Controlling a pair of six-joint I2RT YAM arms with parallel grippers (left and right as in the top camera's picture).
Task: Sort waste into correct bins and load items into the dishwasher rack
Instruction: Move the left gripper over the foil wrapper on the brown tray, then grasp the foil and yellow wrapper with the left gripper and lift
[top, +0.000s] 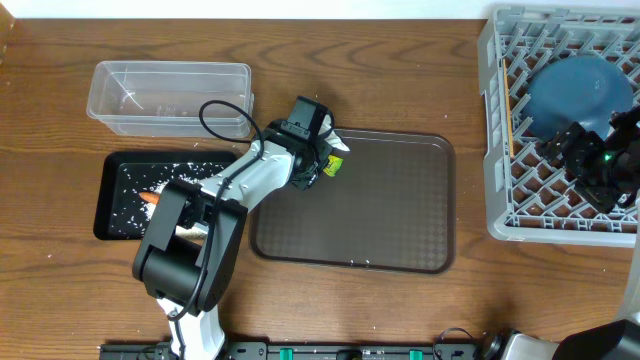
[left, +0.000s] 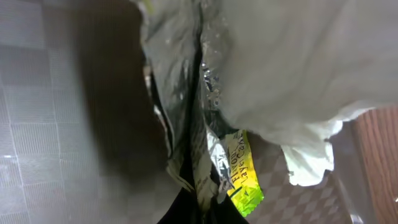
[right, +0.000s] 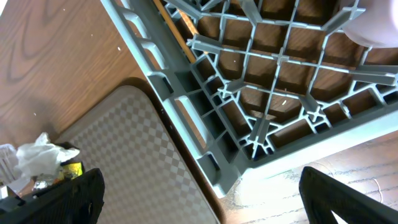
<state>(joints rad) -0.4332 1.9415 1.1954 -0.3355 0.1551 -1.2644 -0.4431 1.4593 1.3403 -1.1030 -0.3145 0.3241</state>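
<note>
Left gripper (top: 325, 160): jaws closed on the crinkled, foil-lined yellow-green wrapper (left: 241, 177). The soft crumpled white tissue (left: 298, 81) is bunched against it. Both are at the top-left corner of the flat, checker-textured brown tray (top: 400, 215).

Right gripper (top: 600, 168): jaws spread wide, holding nothing, above the grey lattice rack (top: 493, 150). The rack holds 1 smooth round teal bowl (top: 575, 90) and thin wooden chopsticks (top: 511, 110).

The shallow black tray (top: 103, 215) contains scattered rice grains (top: 130, 190) and 1 orange carrot (top: 150, 197). The clear rectangular tub (top: 170, 95) stands just beside it.
</note>
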